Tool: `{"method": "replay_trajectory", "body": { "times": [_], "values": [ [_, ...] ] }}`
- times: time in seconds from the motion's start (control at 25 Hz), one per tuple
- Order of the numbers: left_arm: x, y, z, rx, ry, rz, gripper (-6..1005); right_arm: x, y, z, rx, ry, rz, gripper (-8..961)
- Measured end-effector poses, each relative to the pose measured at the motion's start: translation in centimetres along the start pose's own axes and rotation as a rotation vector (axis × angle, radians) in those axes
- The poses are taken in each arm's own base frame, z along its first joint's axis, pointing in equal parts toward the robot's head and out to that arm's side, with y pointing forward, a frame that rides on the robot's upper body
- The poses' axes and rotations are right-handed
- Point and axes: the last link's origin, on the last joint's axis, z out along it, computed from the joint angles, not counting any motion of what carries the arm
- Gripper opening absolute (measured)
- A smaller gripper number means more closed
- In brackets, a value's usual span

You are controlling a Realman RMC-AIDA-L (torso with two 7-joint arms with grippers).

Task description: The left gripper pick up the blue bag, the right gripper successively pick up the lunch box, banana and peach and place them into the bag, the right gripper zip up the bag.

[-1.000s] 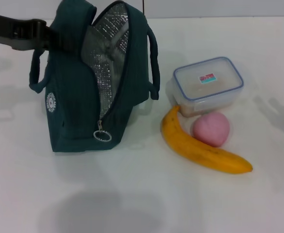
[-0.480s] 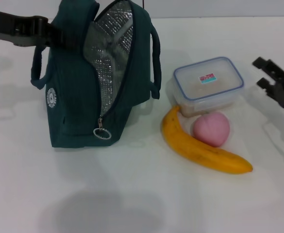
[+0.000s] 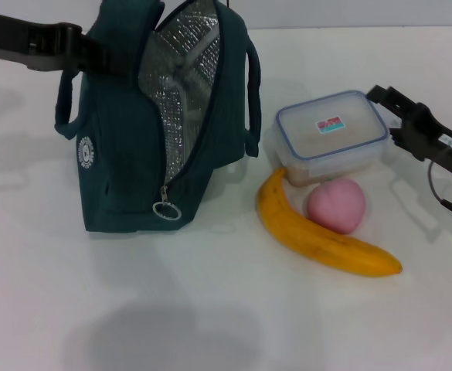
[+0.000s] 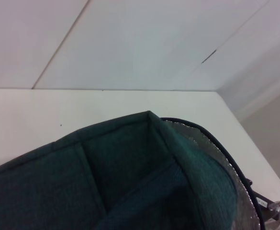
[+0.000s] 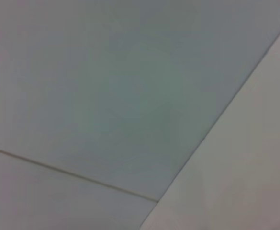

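Note:
The blue bag (image 3: 125,154) stands upright on the table's left side, unzipped, its foil lining (image 3: 183,85) showing and the ring zipper pull (image 3: 166,210) hanging low in front. My left gripper (image 3: 94,56) reaches in from the left and is shut on the bag's top; the left wrist view shows the bag's fabric (image 4: 106,177) close up. The lunch box (image 3: 330,131) lies to the right of the bag, with the peach (image 3: 335,205) and banana (image 3: 310,236) in front of it. My right gripper (image 3: 386,114) is open, just off the lunch box's right end.
Everything rests on a white table (image 3: 210,309). A thin cable (image 3: 442,202) trails from the right arm near the table's right edge. The right wrist view shows only pale wall panels and part of the table top.
My right gripper has come in from the right edge up to the lunch box's right end. The bag and left arm shifted slightly to the right.

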Motion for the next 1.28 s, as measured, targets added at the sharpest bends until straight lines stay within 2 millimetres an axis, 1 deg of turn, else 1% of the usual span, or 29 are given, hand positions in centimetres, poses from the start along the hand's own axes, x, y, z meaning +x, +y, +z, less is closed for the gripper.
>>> {"method": "replay_trajectory", "body": {
  "times": [0.16,0.36,0.84,1.08,1.28],
  "values": [
    [0.0,0.1,0.0,-0.004,0.002,0.002,48,0.1,0.7,0.8,-0.014,0.023,-0.008,798],
    [0.0,0.1,0.0,-0.005,0.001,0.004,48,0.1,1.2,1.3,-0.023,0.032,-0.016,796],
    [-0.3,-0.1,-0.1,-0.003,-0.003,0.004,48,-0.1,1.3,1.2,-0.035,0.03,-0.026,791],
    [-0.5,-0.2,-0.2,-0.003,-0.008,0.002,48,-0.2,1.5,1.3,-0.043,0.052,-0.072,788],
    [-0.6,-0.2,-0.3,-0.004,-0.013,0.004,48,-0.3,1.4,1.0,-0.044,0.044,-0.074,572]
  ]
}}
